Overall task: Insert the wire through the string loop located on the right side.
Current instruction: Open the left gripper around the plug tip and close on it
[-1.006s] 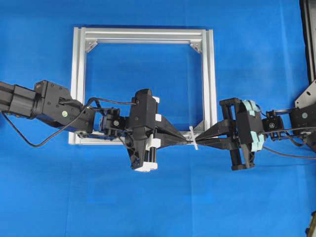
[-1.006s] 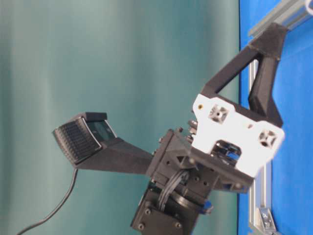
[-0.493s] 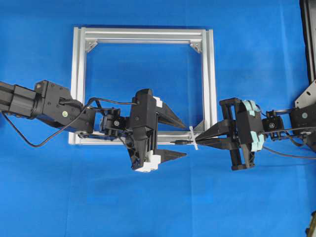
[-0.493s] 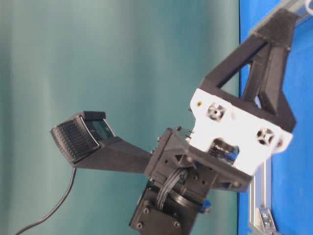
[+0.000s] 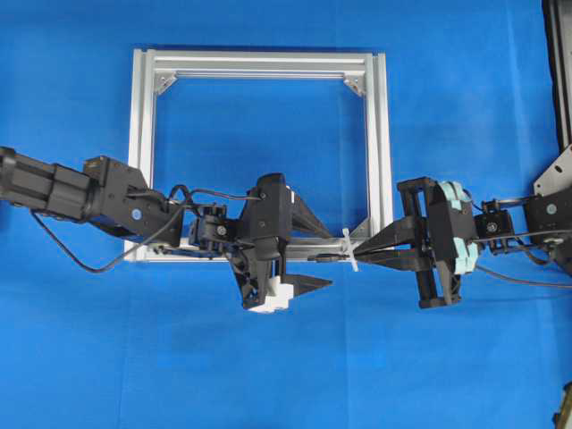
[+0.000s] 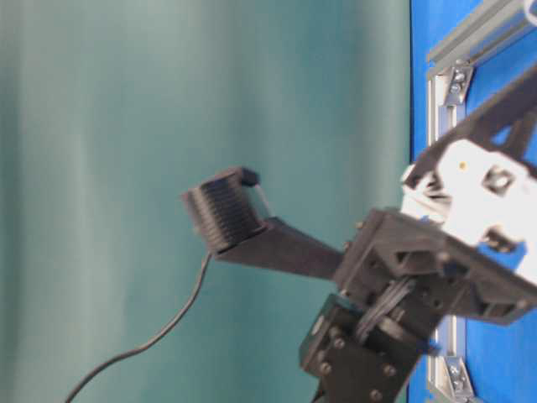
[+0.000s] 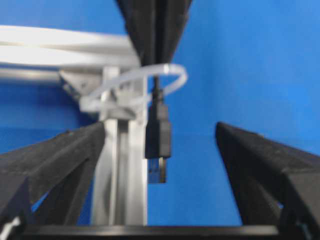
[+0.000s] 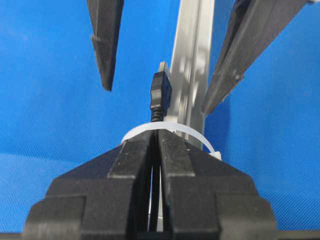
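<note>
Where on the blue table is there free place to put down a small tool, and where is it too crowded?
Free: the blue cloth below both arms, the strip above the silver frame, and the upper patch inside it. Crowded: the frame's lower right corner, where the left hand, right hand, string loop and wire meet.

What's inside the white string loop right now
The wire passes through the string loop; its plug tip sticks out past it. The shut right gripper holds the wire and hides the rest.
</note>
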You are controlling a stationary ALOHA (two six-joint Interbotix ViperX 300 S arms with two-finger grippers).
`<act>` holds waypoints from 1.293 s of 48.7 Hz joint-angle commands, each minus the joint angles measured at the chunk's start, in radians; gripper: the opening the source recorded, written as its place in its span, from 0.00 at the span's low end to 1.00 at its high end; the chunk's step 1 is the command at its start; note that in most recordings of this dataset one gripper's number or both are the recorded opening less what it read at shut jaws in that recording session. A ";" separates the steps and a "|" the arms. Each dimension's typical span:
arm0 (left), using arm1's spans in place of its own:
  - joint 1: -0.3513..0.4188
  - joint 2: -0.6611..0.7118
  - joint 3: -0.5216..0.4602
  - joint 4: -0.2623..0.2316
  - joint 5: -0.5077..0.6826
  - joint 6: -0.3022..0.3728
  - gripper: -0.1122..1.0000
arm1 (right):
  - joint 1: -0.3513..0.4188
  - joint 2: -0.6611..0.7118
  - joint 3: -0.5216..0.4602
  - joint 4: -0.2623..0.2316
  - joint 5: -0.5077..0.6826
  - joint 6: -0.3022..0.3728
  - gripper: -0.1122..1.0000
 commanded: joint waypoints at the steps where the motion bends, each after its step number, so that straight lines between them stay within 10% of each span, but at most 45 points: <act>1: -0.003 -0.017 -0.023 0.002 -0.006 -0.006 0.91 | 0.000 -0.008 -0.015 -0.002 -0.008 -0.002 0.07; 63: -0.005 -0.020 -0.021 0.002 0.008 -0.008 0.89 | 0.000 -0.009 -0.015 -0.002 -0.006 -0.002 0.07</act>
